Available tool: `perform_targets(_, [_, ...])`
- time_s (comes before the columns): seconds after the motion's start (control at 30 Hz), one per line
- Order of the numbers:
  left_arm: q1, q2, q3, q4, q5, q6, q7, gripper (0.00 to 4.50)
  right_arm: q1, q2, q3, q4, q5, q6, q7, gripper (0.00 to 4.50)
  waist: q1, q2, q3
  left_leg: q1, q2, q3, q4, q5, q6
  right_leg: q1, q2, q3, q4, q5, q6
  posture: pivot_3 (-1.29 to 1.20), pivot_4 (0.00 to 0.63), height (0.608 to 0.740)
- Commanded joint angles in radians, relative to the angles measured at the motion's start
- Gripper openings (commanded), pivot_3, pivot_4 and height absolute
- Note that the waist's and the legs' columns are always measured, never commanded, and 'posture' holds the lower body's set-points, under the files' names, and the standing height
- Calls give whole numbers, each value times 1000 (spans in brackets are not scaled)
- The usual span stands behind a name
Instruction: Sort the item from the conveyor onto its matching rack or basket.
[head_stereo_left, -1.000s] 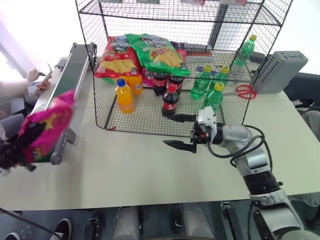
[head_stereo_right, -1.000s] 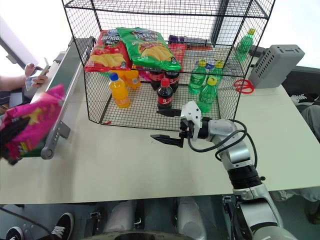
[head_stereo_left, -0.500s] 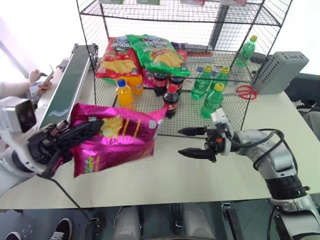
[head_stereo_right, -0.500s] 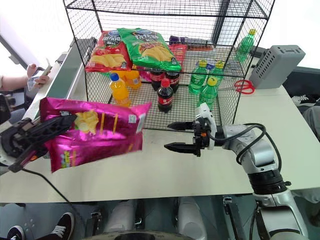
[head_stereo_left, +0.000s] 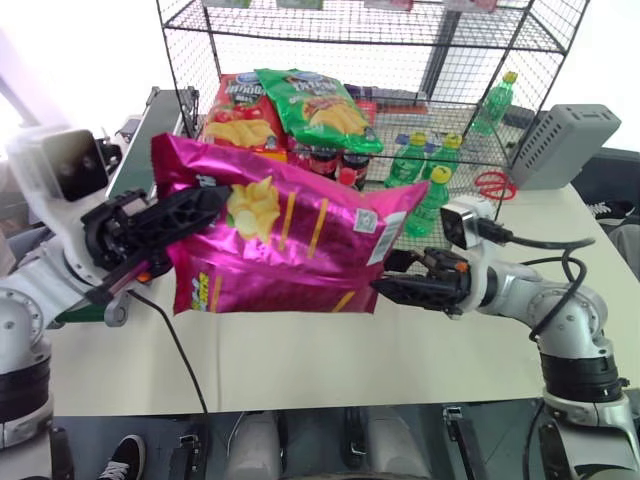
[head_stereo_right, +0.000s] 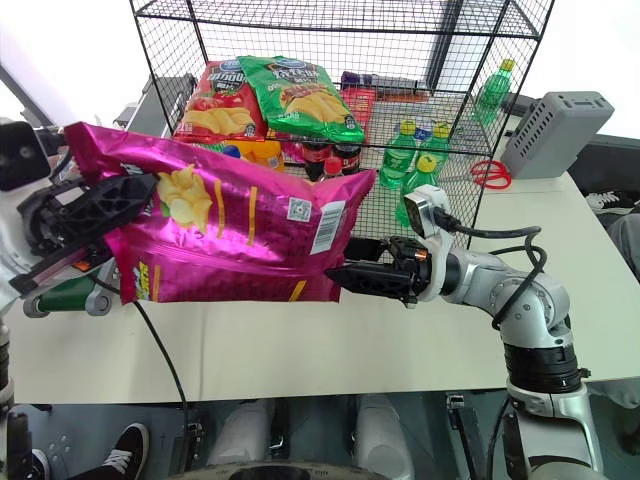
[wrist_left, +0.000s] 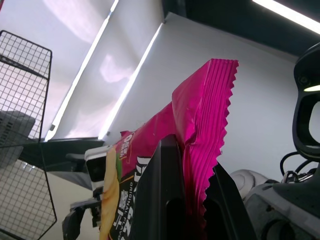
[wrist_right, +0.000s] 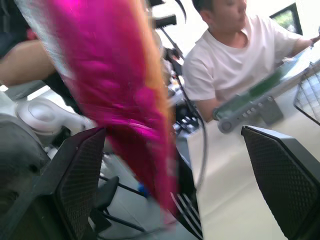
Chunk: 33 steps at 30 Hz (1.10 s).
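- The left pincer (head_stereo_left: 190, 215) is clamped shut on the serrated end seam of the pink crisp bag (head_stereo_left: 290, 240). A second ago it held the bag crumpled at the near end of the conveyor (head_stereo_left: 130, 170), out at 9 o'clock. Now the bag hangs spread out flat in mid-air at the centre of the scene, above the table (head_stereo_left: 300, 360) and clear of the belt.
- The bag's barcode patch faces up, and its free end points toward 3 o'clock, at the right arm.
- The right pincer (head_stereo_right: 350, 278) has swung round from in front of the rack and now lies just under the bag's free end, at about 4 o'clock of it. Its jaws stand wide apart and hold nothing; in the right wrist view the bag hangs between the two fingers (wrist_right: 75, 175) without being pinched.
- The black wire rack (head_stereo_left: 470, 150) stands behind the bag at 12 o'clock. A red crisp bag (head_stereo_left: 235, 115) and a green crisp bag (head_stereo_left: 320, 105) lie on one of its tiers, with bottles beside and under them.
- Judgement: the pick-up from the belt is done. The bag now looks set for a two-handed hold or a handover. The placing on the tier with the other crisp bags is not yet done.
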<state>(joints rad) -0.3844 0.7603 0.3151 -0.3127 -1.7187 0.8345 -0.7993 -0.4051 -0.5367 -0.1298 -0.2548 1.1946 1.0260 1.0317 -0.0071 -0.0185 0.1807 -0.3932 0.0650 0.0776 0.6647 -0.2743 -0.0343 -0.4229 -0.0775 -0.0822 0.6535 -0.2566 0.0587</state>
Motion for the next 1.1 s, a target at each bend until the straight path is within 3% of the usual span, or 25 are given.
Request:
perform_targets(0.03, [-64, -46, -9, 19, 66, -40, 28, 143, -24, 14, -29, -68, 82, -1, -32, 4500, 0, 0, 0, 0, 0, 0, 0, 0, 0, 0, 0, 0, 0, 0, 0, 0, 150, 740])
perform_targets(0.2, [-139, -117, -15, 48, 119, -55, 64, 143, -13, 43, 30, -101, 56, -25, -59, 4500, -3, -1, 0, 0, 0, 0, 0, 0, 0, 0, 0, 0, 0, 0, 0, 0, 150, 740])
perform_targets(0.53, [-123, -131, 1, 55, 202, -34, 52, 143, -8, 111, 72, -61, -70, -135, -111, 4500, -3, -1, 0, 0, 0, 0, 0, 0, 0, 0, 0, 0, 0, 0, 0, 0, 150, 740])
perform_targets(0.63, [-113, -134, -12, 41, 256, -48, 41, 0, -3, 100, 67, -37, -63, -127, -94, 3749, -3, -1, 0, 0, 0, 0, 0, 0, 0, 0, 0, 0, 0, 0, 0, 0, 150, 740])
perform_targets(0.87, [-87, -138, 4, 42, 363, -84, 15, 0, -1, 83, 68, -7, -125, -171, -56, 368, -4, -1, 0, -1, 0, 0, 0, 0, 0, 0, 0, 0, -1, 0, 0, 0, 150, 740])
perform_targets(0.97, [-78, -129, 5, 47, 398, -78, 16, 0, 1, 77, 69, -2, -141, -179, -45, 259, -3, -1, 0, -1, 0, 0, 0, 0, 0, 0, 0, 0, -1, 0, 0, 0, 150, 740])
perform_targets(1.0, [-72, -102, 3, 65, 336, -8, 18, 245, 4, 70, 70, 0, -152, -184, -40, 259, -4, -1, 0, -1, 0, 0, 0, 0, 0, 0, 0, 0, -1, 0, 0, 0, 150, 740])
perform_targets(1.1, [-39, -57, 4, 50, 425, -29, -21, 1262, 27, 31, 60, 8, -235, -244, -26, 259, -4, -1, 0, -1, 0, 0, 0, 0, 0, -1, 0, 0, -1, 0, 0, 0, 150, 740])
